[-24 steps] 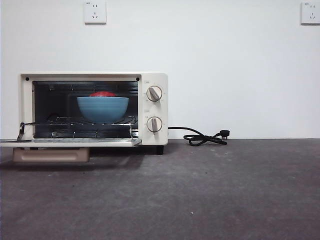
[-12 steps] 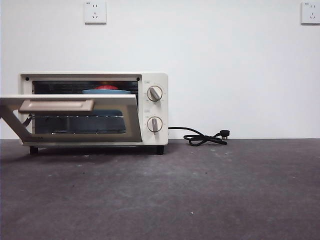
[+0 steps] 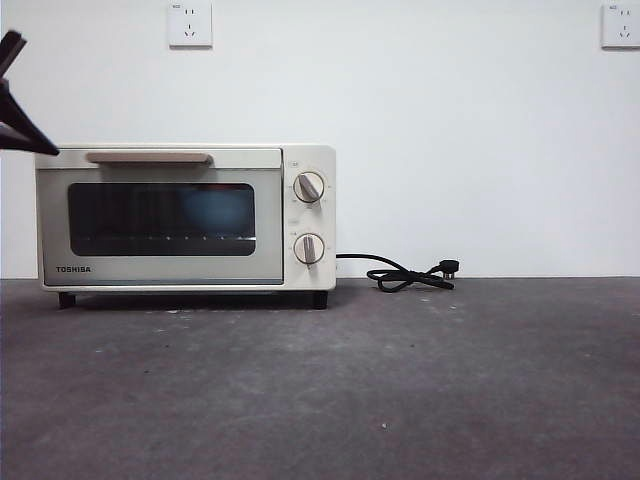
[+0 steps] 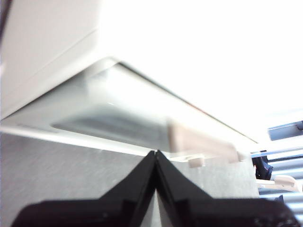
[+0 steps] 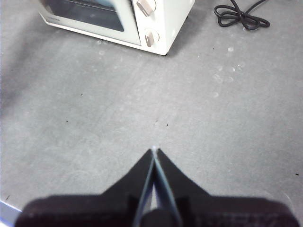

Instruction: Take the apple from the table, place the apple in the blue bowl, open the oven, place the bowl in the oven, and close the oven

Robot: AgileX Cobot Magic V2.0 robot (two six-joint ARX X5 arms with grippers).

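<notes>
The cream-white oven (image 3: 186,218) stands on the dark grey table (image 3: 400,380) with its glass door closed and the tan handle (image 3: 148,157) at the top. Behind the glass a faint blue shape shows, the blue bowl (image 3: 215,210). The apple is hidden. My left gripper (image 4: 155,152) is shut with nothing in it, close to the oven door (image 4: 128,118) and its handle (image 4: 201,142); its black tip shows at the top left of the front view (image 3: 20,120). My right gripper (image 5: 154,149) is shut and empty above bare table, well short of the oven (image 5: 118,19).
A black power cord (image 3: 410,275) with its plug lies coiled on the table right of the oven, also seen from the right wrist (image 5: 239,16). Two wall sockets (image 3: 190,24) sit high on the white wall.
The oven door swung up from fully open to closed, hiding the bowl and apple behind the glass. A black gripper tip has come into the front view's top left.
</notes>
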